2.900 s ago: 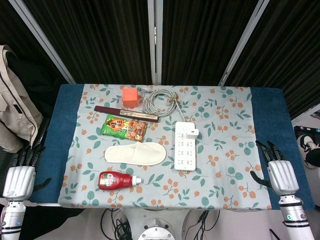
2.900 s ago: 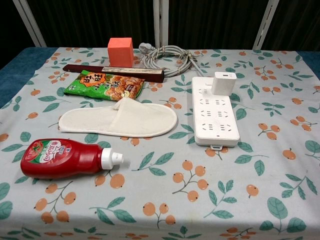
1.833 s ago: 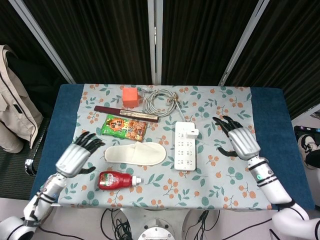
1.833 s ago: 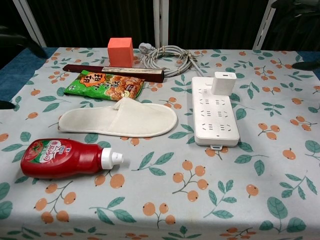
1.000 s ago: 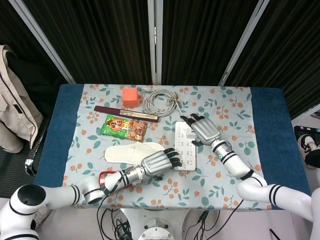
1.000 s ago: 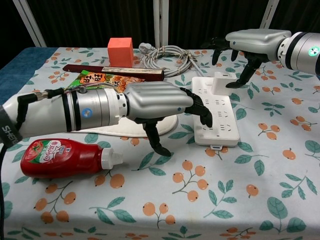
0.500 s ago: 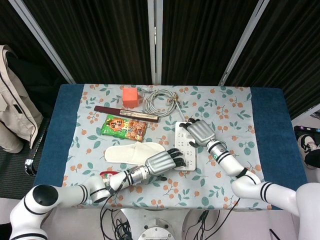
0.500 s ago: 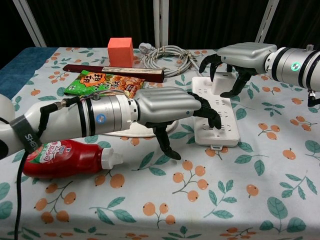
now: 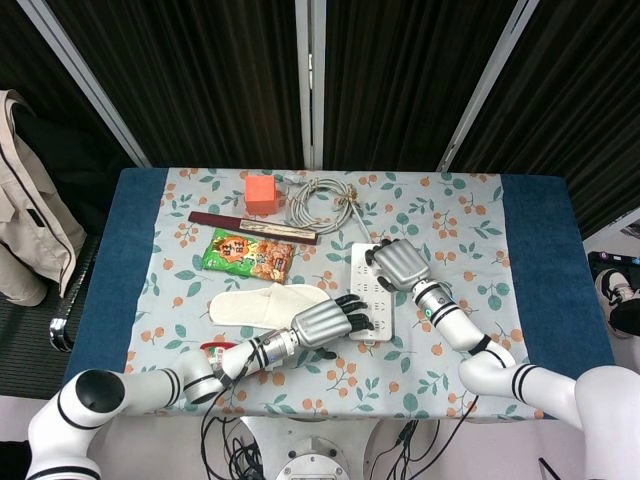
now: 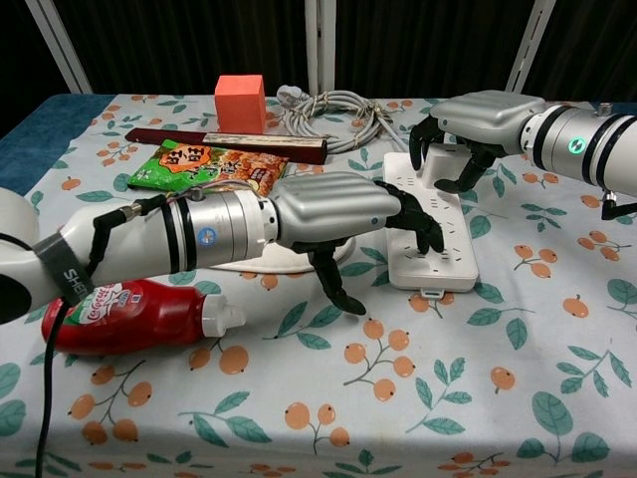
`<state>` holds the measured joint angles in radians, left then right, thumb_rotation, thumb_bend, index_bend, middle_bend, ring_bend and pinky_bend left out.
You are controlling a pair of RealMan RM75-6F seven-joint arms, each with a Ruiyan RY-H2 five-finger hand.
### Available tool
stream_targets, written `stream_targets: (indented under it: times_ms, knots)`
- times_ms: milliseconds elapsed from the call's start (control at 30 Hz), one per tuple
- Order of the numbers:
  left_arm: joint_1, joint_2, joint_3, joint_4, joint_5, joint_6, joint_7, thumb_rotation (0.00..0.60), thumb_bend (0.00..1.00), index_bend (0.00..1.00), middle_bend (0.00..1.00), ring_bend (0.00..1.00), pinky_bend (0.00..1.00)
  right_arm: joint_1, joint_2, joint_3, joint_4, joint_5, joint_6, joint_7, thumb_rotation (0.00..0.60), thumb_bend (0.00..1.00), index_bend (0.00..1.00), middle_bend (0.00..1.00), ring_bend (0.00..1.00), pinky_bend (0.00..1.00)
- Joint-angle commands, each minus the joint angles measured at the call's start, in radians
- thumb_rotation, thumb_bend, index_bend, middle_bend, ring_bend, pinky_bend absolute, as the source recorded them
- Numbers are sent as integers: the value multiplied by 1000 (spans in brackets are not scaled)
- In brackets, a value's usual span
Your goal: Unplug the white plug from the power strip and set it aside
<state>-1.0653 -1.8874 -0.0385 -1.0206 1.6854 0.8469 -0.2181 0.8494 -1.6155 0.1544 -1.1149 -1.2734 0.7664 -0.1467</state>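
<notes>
The white power strip [image 10: 448, 249] lies right of the table's centre, its far end under my right hand [image 10: 478, 119]. The white plug [image 10: 445, 159] stands in the strip's far end; my right hand curls over it, with fingers on its left side and the thumb on its near side. The head view shows the same hand [image 9: 398, 265] hiding the plug. My left hand [image 10: 333, 209] reaches in from the left, fingers spread, and its fingertips [image 10: 423, 234] press on the middle of the strip [image 9: 382, 312].
A red ketchup bottle [image 10: 119, 314] lies under my left forearm. A white slipper [image 9: 250, 305], a green snack bag [image 9: 247, 253], a dark flat stick [image 9: 250, 227], an orange cube [image 9: 262, 192] and a coiled grey cable [image 9: 318, 198] fill the left and back.
Both hands came in from the table's sides. My left hand has settled onto the strip; my right hand has lowered and closed its fingers around the plug.
</notes>
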Motion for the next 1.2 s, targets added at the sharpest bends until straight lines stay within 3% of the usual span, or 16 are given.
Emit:
stream_targets:
  times_ms: [33,467,867,1200]
  knots:
    - [0,-2,3,3,-5,1,-4,600,135,201,214,93,119,-3,-4,-3,8,-3,5,4,600,309,472,474,353,471]
    - [-4,-2,13,6,-28,4,-25,600,134,201,214,94,120,-20,-4,-9,23,-28,45,35,600,450,763,646,541,521]
    - [-12,3,13,-1,-51,-15,-27,600,134,201,214,93,119,-46,8,-9,19,-62,96,118,600,596,963,731,619,546]
    - [-16,6,13,1,-67,-29,-38,600,134,201,214,93,120,-62,-10,-22,53,-102,124,211,600,621,1000,770,650,573]
